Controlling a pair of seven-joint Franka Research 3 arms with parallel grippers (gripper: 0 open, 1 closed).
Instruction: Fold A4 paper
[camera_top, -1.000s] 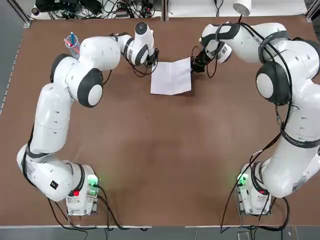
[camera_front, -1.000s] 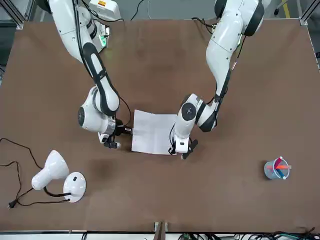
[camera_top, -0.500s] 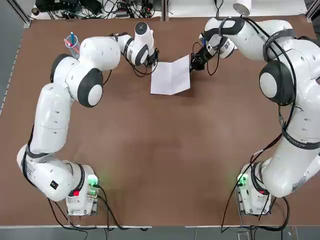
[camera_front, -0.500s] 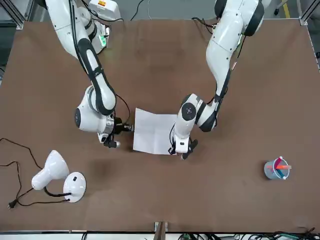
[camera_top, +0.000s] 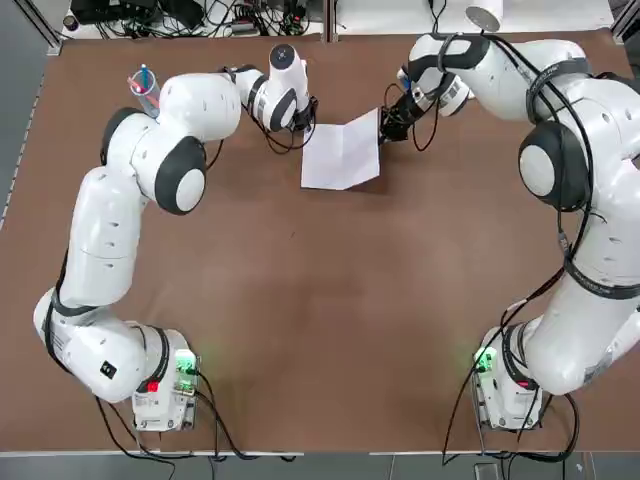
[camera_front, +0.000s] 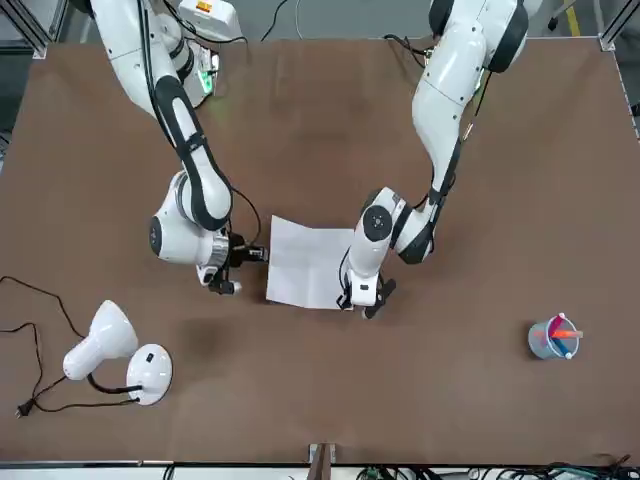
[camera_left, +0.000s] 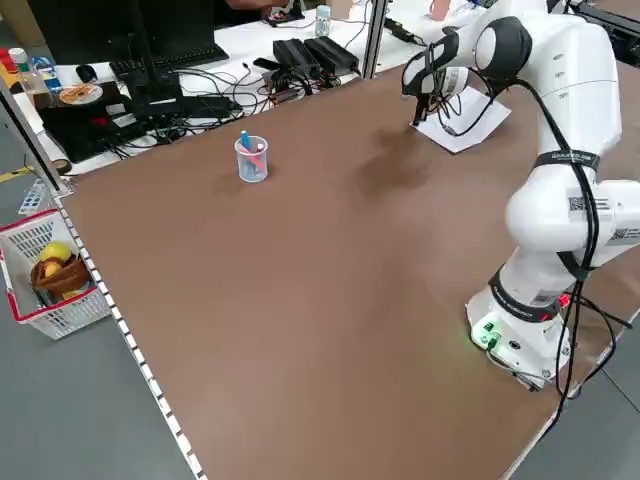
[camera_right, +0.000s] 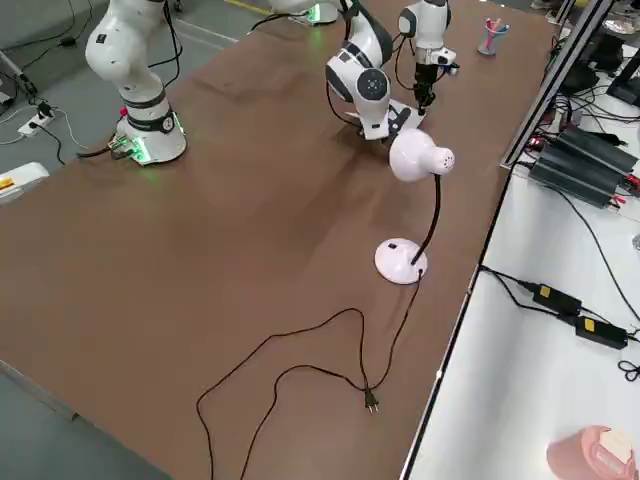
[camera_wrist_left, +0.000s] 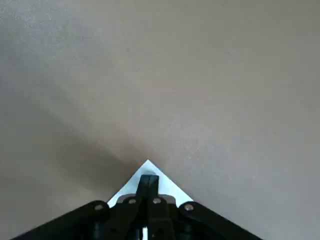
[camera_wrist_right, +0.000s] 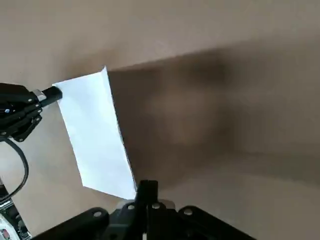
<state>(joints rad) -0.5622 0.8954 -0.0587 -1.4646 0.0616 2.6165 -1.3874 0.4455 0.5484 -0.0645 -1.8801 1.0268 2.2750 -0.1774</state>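
The white A4 paper (camera_top: 340, 155) lies at the far middle of the brown table, between the two arms. My left gripper (camera_top: 306, 125) is shut on its far left corner; in the left wrist view the fingertips (camera_wrist_left: 148, 181) pinch the white tip. On the opposite side, my right gripper (camera_top: 384, 128) is shut on the far right corner and holds that edge raised off the table. The right wrist view shows the A4 paper (camera_wrist_right: 96, 137) tilted up, casting a shadow, with the left gripper (camera_wrist_right: 47, 95) at its far corner.
A white desk lamp (camera_front: 110, 345) with its cord stands beyond the paper on the right arm's side. A clear cup of pens (camera_top: 145, 90) sits far left. The table's far edge lies well beyond both grippers.
My right gripper has moved slightly up and toward the left arm, lifting the paper's right edge. The left gripper has stayed put.
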